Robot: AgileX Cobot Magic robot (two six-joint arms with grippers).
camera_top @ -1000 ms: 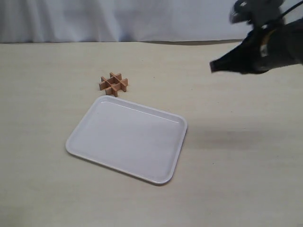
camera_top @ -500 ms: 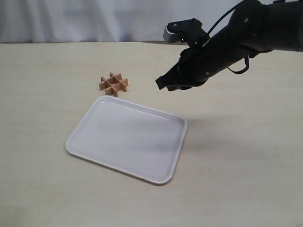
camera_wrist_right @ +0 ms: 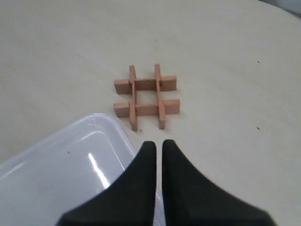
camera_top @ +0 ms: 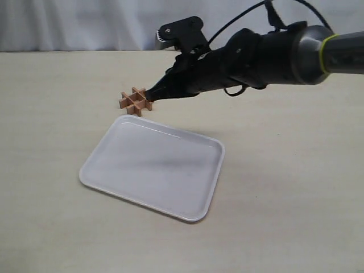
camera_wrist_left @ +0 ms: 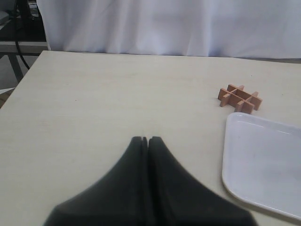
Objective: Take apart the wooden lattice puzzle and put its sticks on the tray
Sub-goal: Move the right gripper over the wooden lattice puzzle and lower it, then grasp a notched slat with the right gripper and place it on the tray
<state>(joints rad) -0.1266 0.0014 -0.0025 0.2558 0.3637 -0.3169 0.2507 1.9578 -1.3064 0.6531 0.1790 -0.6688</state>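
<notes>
Beige tabletop (camera_top: 296, 187), plenty of open room. The wooden lattice puzzle (camera_top: 136, 100) sits whole just off the white tray's (camera_top: 153, 168) corner. Our right gripper (camera_top: 151, 92) hovers near it, pinched closed on nothing — the left gripper (camera_wrist_left: 148, 139) is too.

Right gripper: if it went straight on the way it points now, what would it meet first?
Most likely the wooden lattice puzzle: it lies straight ahead of the shut right gripper, just beyond a corner of the tray. How high the tip sits above it is unclear.
</notes>
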